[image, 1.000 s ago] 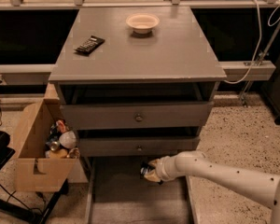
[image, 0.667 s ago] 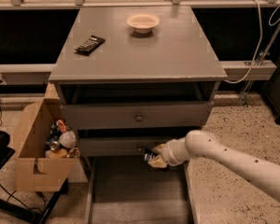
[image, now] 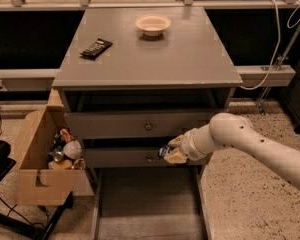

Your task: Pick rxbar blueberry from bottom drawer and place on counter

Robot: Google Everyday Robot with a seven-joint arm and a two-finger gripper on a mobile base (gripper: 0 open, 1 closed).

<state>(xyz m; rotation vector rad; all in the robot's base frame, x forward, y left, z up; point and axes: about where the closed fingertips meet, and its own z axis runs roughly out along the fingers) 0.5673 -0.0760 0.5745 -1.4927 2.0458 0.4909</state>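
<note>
My gripper (image: 173,152) hangs in front of the middle drawer, above the open bottom drawer (image: 146,205). It is shut on a small dark bluish wrapper, the rxbar blueberry (image: 164,151), of which only one end shows at the left of the fingers. The white arm reaches in from the right. The bottom drawer is pulled out and its grey tray floor shows nothing in it. The counter (image: 190,54) is the flat grey top of the cabinet, well above the gripper.
A black bar with white print (image: 96,48) lies on the counter's left, and a white bowl (image: 152,24) sits near its back. A cardboard box (image: 37,169) holding cans stands left of the drawers. The two upper drawers are closed.
My gripper has risen from just above the bottom drawer up to the height of the middle drawer, carrying the wrapper, and the arm has lifted with it.
</note>
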